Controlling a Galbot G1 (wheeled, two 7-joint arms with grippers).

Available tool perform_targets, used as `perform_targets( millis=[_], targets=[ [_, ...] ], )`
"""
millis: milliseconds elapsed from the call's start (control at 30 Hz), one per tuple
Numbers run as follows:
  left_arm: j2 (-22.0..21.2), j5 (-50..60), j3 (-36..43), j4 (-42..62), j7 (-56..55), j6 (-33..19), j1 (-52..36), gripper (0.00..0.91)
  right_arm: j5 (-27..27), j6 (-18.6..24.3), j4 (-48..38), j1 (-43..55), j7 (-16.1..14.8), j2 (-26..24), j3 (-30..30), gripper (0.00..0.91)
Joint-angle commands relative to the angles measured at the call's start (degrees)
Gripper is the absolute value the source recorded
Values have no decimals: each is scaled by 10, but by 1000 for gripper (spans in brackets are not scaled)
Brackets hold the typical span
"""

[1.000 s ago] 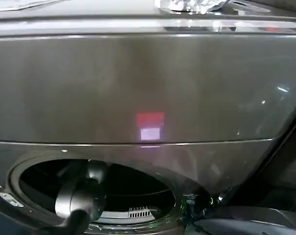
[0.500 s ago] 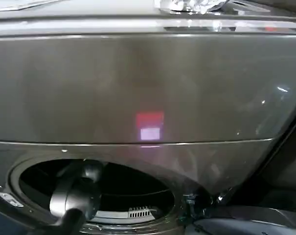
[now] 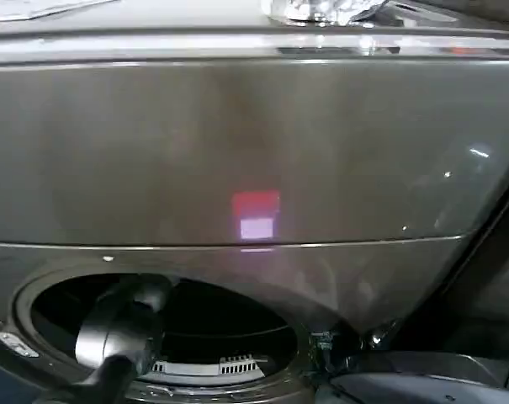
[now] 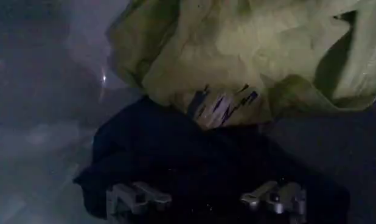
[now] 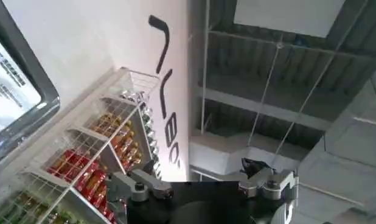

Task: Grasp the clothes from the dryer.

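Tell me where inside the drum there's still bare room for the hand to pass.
Bare drum wall lies beside the navy garment. The lime-green garment crowds against the navy one. Left hand is open at the navy cloth.

Your left arm (image 3: pixel 119 332) reads as a rounded, glossy dark-grey shell, a bulbous joint housing narrowing into a smooth tube. At the left gripper (image 4: pixel 206 198) you have two pale grey metal finger mounts with small round screw heads. Your right gripper (image 5: pixel 203 185) looks alike: two silver-grey bracket pieces with round bolts, seated on a curved matte black body.
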Motion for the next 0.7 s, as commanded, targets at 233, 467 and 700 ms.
perform_targets(
  millis=[233, 467, 700],
  targets=[
    [7, -102, 101, 34, -36, 6, -6, 182, 1, 1, -4, -4, 0, -4, 1, 907],
    [5, -108, 108, 37, -37, 5, -6, 0, 1, 2, -5, -4, -1, -5, 1, 907],
    [7, -109, 107, 38, -36, 6, -8, 0, 1, 2, -4, -2, -1, -5, 0, 907]
  ],
)
